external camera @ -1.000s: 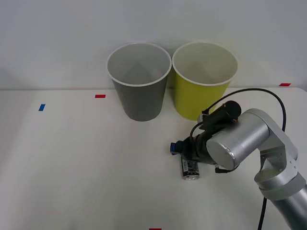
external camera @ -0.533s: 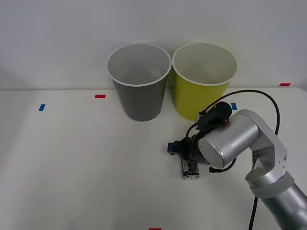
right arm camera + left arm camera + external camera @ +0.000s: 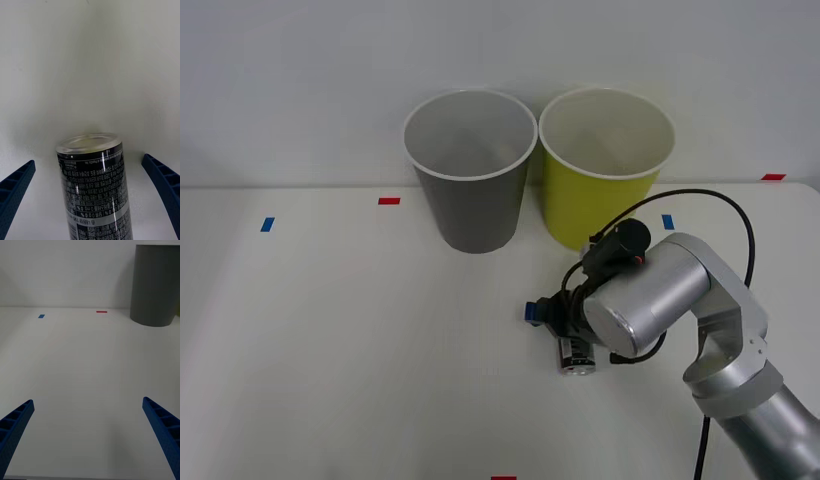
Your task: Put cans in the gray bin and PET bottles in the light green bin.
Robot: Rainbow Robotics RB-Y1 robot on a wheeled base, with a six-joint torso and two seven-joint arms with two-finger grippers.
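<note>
Can (image 3: 574,356) lies on its side on the white table (image 3: 330,350), out in front of the light green bin (image 3: 605,170), which stands touching or just beside the gray bin (image 3: 471,172) at the back. Right gripper (image 3: 90,191) low over the table, fingers (image 3: 15,187) spread wide. The can sits between them, one silver end pointing away from the wrist; neither finger touches it, bare table visible on both sides. Left gripper (image 3: 90,435) spread open too, above bare table well away from the can, gray bin ahead of it.
</note>
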